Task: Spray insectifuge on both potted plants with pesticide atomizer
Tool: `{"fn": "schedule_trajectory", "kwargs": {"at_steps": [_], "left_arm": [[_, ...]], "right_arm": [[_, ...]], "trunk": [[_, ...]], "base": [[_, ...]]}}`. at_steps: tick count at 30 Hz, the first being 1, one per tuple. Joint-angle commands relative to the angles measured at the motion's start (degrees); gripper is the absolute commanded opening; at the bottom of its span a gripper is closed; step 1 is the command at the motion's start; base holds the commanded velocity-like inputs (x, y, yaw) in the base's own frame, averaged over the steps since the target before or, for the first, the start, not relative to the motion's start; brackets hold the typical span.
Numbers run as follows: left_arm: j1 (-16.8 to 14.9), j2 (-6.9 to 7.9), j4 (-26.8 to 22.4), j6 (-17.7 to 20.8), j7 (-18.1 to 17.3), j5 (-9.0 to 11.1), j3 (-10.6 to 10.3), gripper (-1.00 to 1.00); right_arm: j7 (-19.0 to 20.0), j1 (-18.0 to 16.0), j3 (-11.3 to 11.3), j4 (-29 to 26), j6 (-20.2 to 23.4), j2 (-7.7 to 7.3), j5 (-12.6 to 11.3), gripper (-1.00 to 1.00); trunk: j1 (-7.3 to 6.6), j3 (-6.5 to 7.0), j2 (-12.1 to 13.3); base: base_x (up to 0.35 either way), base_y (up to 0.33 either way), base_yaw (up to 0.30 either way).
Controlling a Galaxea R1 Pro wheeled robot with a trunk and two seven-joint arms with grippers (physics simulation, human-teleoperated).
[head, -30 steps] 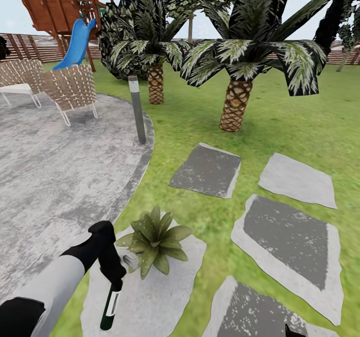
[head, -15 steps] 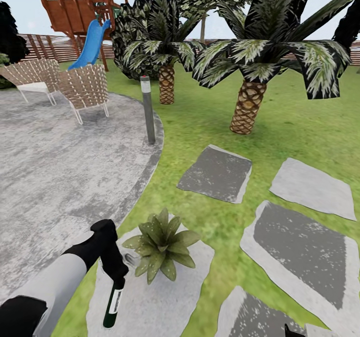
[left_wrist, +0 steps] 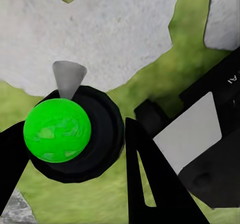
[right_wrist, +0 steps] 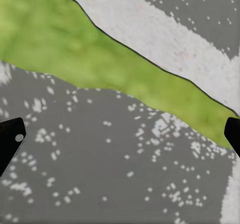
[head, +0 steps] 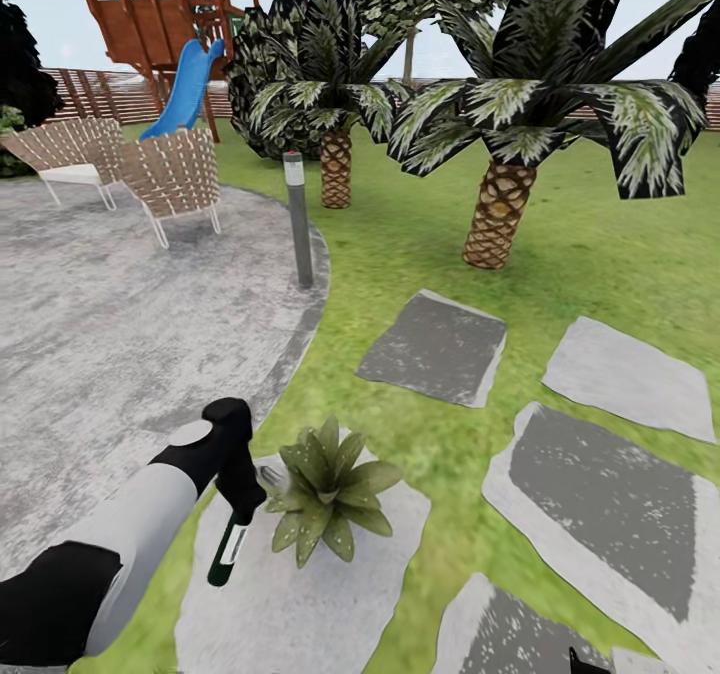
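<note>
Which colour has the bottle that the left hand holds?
Dark green-black pesticide atomizer with white label, clearest in head view.

We look out over a green lawn under a pale, overcast sky. A round grey speckled patio spreads across one side, and on its far part stand two woven wicker chairs on white frames. At the patio's curved edge rises a slim grey lamp post. Flat grey stepping stones with pale rims lie scattered in the grass. Two palms with scaly brown trunks spread dark fronds over the lawn. Beyond them we see a brown wooden play tower with a blue slide, and a brown slatted wooden fence closes the far edge.
</note>
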Motion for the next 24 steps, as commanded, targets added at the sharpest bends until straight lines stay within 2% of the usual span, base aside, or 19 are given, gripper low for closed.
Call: {"fn": "schedule_trajectory", "kwargs": {"at_steps": [1,2,5,9,12,15,21,24], "left_arm": [[0.06,0.00,-0.08,0.61,-0.55,-0.28,-0.21,-1.00],[1.01,-0.53,3.12,0.58,-0.55,0.22,0.18,-1.00],[0.51,-1.02,6.03,0.40,-0.55,0.23,-0.03,-1.00],[-0.08,-1.41,6.60,0.15,-0.55,0.19,-0.29,-1.00],[-0.17,-2.90,6.68,0.01,-0.55,0.11,-0.34,-1.00],[-0.10,-3.74,6.66,-0.01,-0.55,0.02,-0.34,-1.00],[-0.11,-3.53,6.68,-0.01,-0.55,-0.17,-0.43,-1.00],[-0.23,-3.90,6.70,-0.01,-0.55,-0.31,-0.40,-1.00]], "right_arm": [[-0.06,-0.06,-0.41,0.08,-0.25,0.02,0.61,1.00],[-0.03,-0.06,-0.43,0.09,-0.22,-0.14,0.67,1.00],[-0.03,-0.06,-0.42,0.12,-0.23,-0.37,0.69,1.00],[-0.07,-0.06,-0.41,0.13,-0.25,-0.48,0.69,1.00],[-0.08,-0.06,-0.41,0.16,-0.24,-0.50,0.69,1.00],[-0.09,-0.06,-0.49,0.13,-0.25,-0.51,0.69,1.00],[-0.05,-0.06,-0.50,0.08,-0.25,-0.51,0.63,1.00],[-0.09,-0.06,-0.50,0.08,-0.25,-0.48,0.61,1.00]], "trunk": [[-0.01,-0.05,-0.02],[-0.01,-0.05,-0.02],[-0.01,-0.05,-0.02],[-0.01,-0.05,-0.02],[-0.01,-0.05,-0.02],[-0.01,-0.05,-0.02],[-0.01,-0.05,-0.02],[-0.01,-0.05,-0.02]], "base": [[0.000,0.000,0.212],[0.000,0.000,0.022],[0.000,0.000,0.009],[0.008,0.000,0.001],[0.217,0.000,0.000],[0.302,0.000,0.000],[0.064,0.000,0.000],[0.003,0.000,0.010]]}}
